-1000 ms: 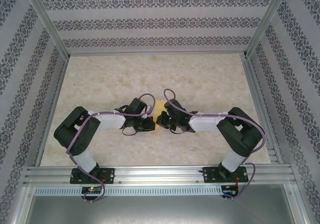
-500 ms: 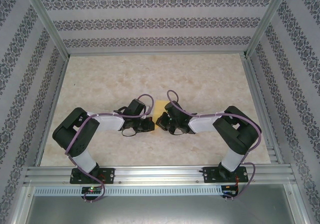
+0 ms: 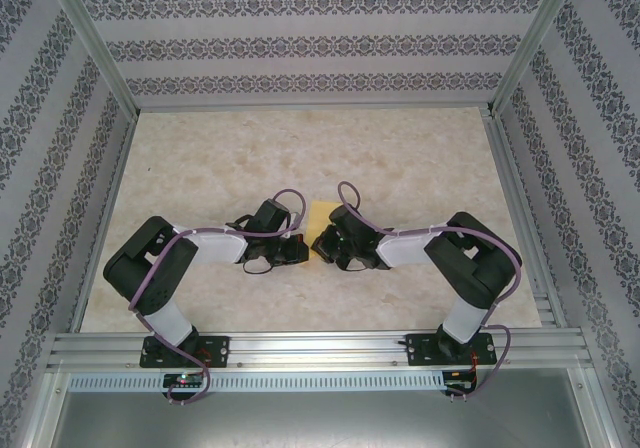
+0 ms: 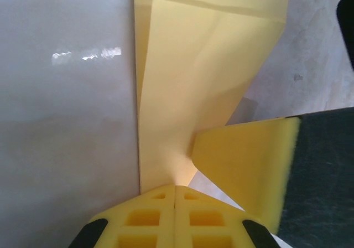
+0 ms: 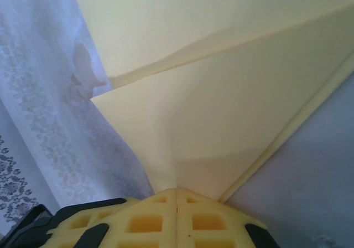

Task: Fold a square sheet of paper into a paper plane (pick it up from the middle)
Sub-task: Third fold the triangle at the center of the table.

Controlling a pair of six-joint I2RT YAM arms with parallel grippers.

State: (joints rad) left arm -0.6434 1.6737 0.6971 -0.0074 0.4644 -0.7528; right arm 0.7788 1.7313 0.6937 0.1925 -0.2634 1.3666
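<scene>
**Pinched from both sides**

Clamped in the left tool [image 3: 300,250] and the right tool [image 3: 320,244], pads pressed together on the yellow sheet of paper [image 3: 320,214]. Gripped at its near edge, mid-worktop [image 3: 400,148]; creased, spreading away toward the far wall [image 3: 300,48].

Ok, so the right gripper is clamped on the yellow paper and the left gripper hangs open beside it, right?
No: the left gripper is shut on the paper too, as the left wrist view shows. The right gripper is clamped on it.
</scene>
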